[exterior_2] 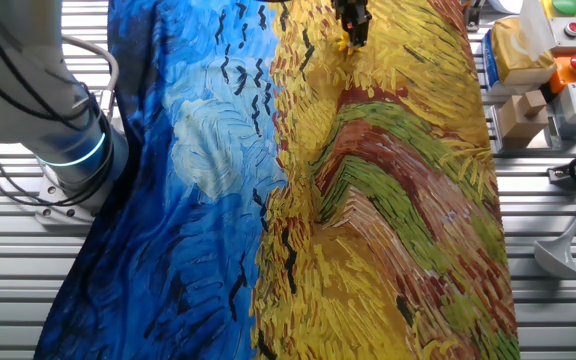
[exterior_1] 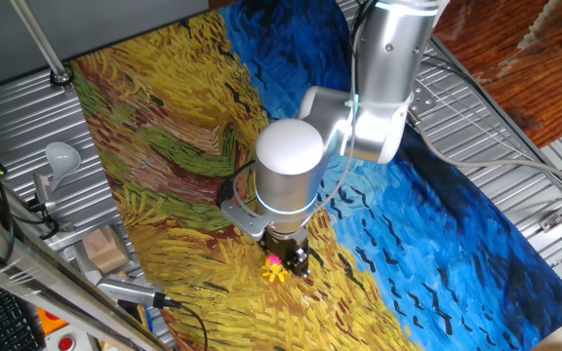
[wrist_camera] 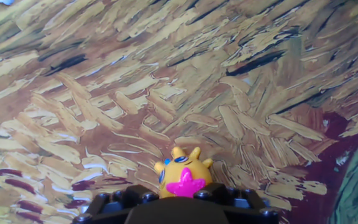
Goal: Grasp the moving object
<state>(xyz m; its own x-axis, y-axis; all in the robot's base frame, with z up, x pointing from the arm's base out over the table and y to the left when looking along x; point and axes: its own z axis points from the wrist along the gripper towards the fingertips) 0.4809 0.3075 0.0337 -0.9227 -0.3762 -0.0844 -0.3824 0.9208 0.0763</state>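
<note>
Pincer (exterior_1: 289, 261) is down low over the painted cloth (exterior_1: 164, 166), dark and blocky under the arm's (exterior_1: 388, 68) fat white-capped wrist. Honestly can't tell how wide it's spread or whether it's actually got anything clamped, since the views don't show the tips clearly.

The little toy (exterior_1: 275, 268) sits right against the pincer on the cloth's wheat-yellow part. From one fixed view it's a pink blob with splayed yellow legs poking out to the side. Hand view shows it much better: a rounded yellow plastic body (wrist_camera: 183, 175) with stubby nubs around the top and a glossy pink star shape on it, tucked right up against a black knobby edge (wrist_camera: 173, 205) at the bottom of the frame. In the other fixed view it's just a yellow speck (exterior_2: 345, 42) beside the dark pincer (exterior_2: 354, 22) at the far edge.

Cloth is a printed swirl of thick brushstrokes, blue on one side, yellow and brown on the other, draped with soft wrinkles over a ribbed metal bench (exterior_1: 27, 127). A wooden block (exterior_1: 105, 249) sits off to the side.
</note>
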